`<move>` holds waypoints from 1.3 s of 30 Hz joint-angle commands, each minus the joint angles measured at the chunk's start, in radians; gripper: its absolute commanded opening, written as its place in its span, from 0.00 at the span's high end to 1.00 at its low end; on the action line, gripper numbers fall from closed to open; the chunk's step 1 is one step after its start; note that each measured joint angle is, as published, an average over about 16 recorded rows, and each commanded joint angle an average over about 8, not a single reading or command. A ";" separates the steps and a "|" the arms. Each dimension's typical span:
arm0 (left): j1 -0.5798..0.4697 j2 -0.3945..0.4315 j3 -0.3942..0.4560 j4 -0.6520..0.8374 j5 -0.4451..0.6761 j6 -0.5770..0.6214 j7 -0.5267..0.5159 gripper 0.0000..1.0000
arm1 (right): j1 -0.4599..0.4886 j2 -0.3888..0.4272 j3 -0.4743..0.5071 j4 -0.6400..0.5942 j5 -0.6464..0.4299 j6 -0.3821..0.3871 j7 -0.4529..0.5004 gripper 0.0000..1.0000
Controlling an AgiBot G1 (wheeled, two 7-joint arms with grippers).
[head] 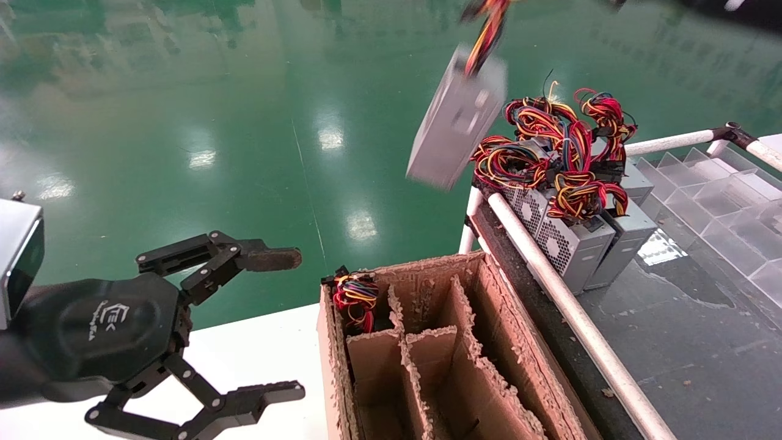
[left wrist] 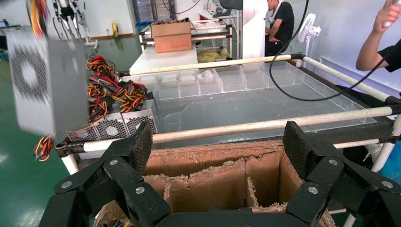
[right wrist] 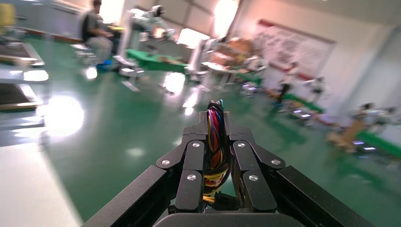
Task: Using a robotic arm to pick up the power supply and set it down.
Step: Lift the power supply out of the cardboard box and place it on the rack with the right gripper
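A grey power supply (head: 458, 119) hangs tilted in the air above the green floor, left of the cart, dangling from its red, yellow and black wires (head: 486, 30). In the left wrist view the same power supply (left wrist: 47, 80) shows its round fan grille. My right gripper (right wrist: 215, 118) is shut on the wire bundle (right wrist: 215, 142), which runs between its fingers; the box itself is hidden in that view. My left gripper (head: 296, 324) stays open and empty at the lower left, beside the cardboard box (left wrist: 213, 156).
A worn cardboard box (head: 415, 269) with dividers stands below; one far-left cell holds a wired unit (head: 354, 299). Several more power supplies (head: 574, 238) with tangled wires are stacked on the cart behind a white rail (head: 568, 305). Clear plastic trays (head: 721, 195) lie at right.
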 commanded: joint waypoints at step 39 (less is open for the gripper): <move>0.000 -0.001 0.001 0.000 -0.001 -0.001 0.001 0.00 | 0.061 0.384 -0.053 -0.388 -0.150 -0.019 -0.151 1.00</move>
